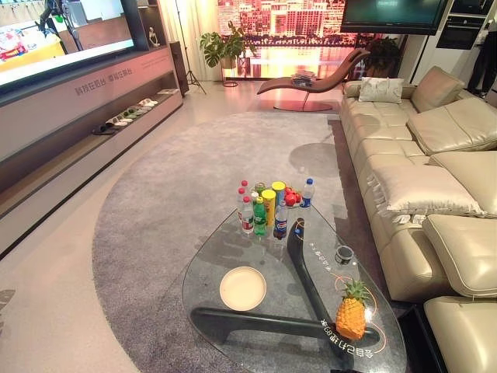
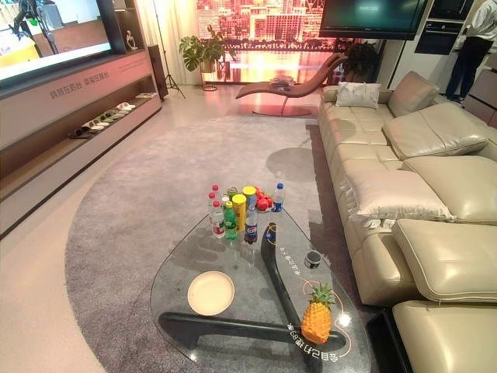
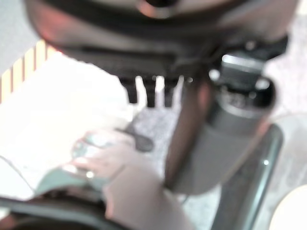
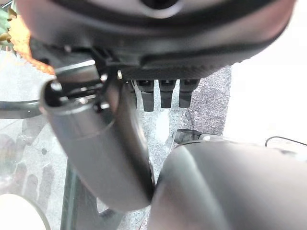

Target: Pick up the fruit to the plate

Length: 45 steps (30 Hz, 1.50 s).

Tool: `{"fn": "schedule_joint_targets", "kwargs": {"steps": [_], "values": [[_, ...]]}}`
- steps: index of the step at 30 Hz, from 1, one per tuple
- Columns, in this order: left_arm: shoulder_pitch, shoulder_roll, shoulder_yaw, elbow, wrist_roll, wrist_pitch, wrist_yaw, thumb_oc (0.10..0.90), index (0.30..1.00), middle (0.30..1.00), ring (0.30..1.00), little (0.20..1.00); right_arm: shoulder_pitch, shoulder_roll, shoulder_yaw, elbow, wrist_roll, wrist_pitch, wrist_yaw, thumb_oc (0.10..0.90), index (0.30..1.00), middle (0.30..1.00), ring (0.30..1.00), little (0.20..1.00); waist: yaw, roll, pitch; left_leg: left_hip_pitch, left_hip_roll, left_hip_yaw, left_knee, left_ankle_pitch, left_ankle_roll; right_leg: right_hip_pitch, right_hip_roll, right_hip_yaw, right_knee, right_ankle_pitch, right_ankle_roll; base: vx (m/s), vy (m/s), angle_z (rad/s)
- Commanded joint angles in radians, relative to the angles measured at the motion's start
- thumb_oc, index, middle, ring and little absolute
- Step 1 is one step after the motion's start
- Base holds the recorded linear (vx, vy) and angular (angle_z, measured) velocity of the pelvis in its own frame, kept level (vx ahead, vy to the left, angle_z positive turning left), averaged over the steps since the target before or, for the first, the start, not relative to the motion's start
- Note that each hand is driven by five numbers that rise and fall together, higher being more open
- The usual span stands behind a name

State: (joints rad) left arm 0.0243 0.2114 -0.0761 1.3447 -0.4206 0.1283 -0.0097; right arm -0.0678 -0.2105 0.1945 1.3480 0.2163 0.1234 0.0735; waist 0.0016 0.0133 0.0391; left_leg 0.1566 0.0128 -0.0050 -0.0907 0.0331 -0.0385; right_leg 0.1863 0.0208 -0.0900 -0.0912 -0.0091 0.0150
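**Both hands empty, fruit untouched on the glass table**

Left hand: in its wrist view the dark bulk sits along one edge, fingers hang straight and relaxed in a short row, thumb stands out thick beside them. Nothing in the grasp, nothing touched. Past it: grey carpet, a pale floor area, and something blurred, cannot tell what.

Right hand: same posture, fingers straight and loose, thumb jutting across the view, holding nothing. Behind it the glass table top and a sliver of the plate at the corner.

Head views, outward from there:
- Glass table, teardrop-shaped, dark curved base under it, standing on a round grey rug.
- Pineapple upright near the table's near right edge, just above a ring of orange print on the glass. That print is mirrored and not readable.
- Plate, pale and round, empty, on the near left part of the table, well apart from the pineapple.
- Red fruit at the far end, tucked in with a cluster of bottles and yellow cans; the labels are too small to read.
- Small dark round object on the glass between the cluster and the pineapple.
- Beige leather sofa along the right side.
- Long low wall unit on the left with slippers on its shelf and a line of lettering on its face, not legible.
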Motion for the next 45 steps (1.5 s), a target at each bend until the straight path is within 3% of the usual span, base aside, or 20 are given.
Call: {"fn": "schedule_joint_targets", "kwargs": {"steps": [1, 8, 26, 32, 38, 45], "values": [[-0.073, -0.043, -0.035, 0.064, 0.01, -0.017, -0.021, 0.8, 0.9, 0.9, 0.9, 0.9, -0.016, 0.02, 0.048, 0.087, -0.033, 0.046, -0.028, 0.8, 0.9, 0.9, 0.9, 0.9, 0.015, -0.031, 0.032, 0.029, -0.013, 0.021, 0.003, -0.093, -0.005, -0.004, -0.062, -0.008, 0.004, 0.004, 0.076, 0.0, 0.0, 0.0], [-0.07, -0.036, -0.017, 0.066, 0.011, -0.045, -0.039, 0.8, 0.9, 0.9, 0.9, 0.9, -0.019, 0.008, 0.042, 0.068, -0.044, 0.06, -0.012, 0.8, 0.9, 0.9, 0.9, 0.9, 0.014, -0.04, 0.035, 0.021, -0.011, 0.022, 0.003, -0.09, -0.01, -0.011, -0.061, -0.008, 0.004, 0.006, 0.079, -0.01, -0.005, -0.05], [-0.091, -0.025, -0.012, 0.067, 0.017, -0.034, -0.043, 0.8, 0.9, 0.9, 0.9, 0.9, -0.017, -0.002, 0.045, 0.056, -0.056, 0.042, -0.007, 0.8, 0.9, 0.9, 0.9, 0.9, 0.0, -0.047, 0.044, 0.018, -0.005, 0.045, 0.003, -0.09, -0.009, -0.02, -0.061, 0.002, 0.004, 0.009, 0.083, 0.0, 0.0, 0.0], [-0.096, -0.021, -0.016, 0.062, 0.034, -0.029, -0.048, 0.8, 0.9, 0.9, 0.9, 0.9, -0.022, -0.009, 0.03, 0.049, -0.012, 0.002, -0.065, 0.8, 0.9, 0.9, 0.9, 0.9, -0.007, -0.045, 0.045, 0.022, -0.001, 0.055, 0.003, -0.092, -0.009, -0.02, -0.059, 0.011, 0.004, 0.01, 0.085, 0.0, -0.002, -0.02], [-0.104, -0.012, -0.021, 0.041, 0.034, -0.017, -0.06, 0.8, 0.9, 0.9, 0.9, 0.9, -0.031, -0.047, -0.023, -0.009, 0.041, -0.101, -0.114, 0.8, 0.9, 0.9, 0.9, 0.9, -0.019, -0.045, 0.056, 0.014, 0.004, 0.072, 0.003, -0.087, -0.011, -0.033, -0.057, 0.026, 0.004, 0.019, 0.092, -0.01, -0.009, -0.14], [-0.083, -0.016, -0.055, 0.012, -0.024, -0.014, -0.033, 0.8, 0.9, 0.9, 0.9, 0.9, -0.021, -0.042, -0.003, -0.271, 0.125, -0.078, -0.257, 0.8, 0.9, 0.9, 0.9, 0.9, -0.03, -0.057, 0.07, 0.001, 0.004, 0.078, 0.003, -0.088, 0.0, -0.05, -0.055, 0.041, 0.004, 0.026, 0.089, 0.0, -0.013, -0.09]]}}
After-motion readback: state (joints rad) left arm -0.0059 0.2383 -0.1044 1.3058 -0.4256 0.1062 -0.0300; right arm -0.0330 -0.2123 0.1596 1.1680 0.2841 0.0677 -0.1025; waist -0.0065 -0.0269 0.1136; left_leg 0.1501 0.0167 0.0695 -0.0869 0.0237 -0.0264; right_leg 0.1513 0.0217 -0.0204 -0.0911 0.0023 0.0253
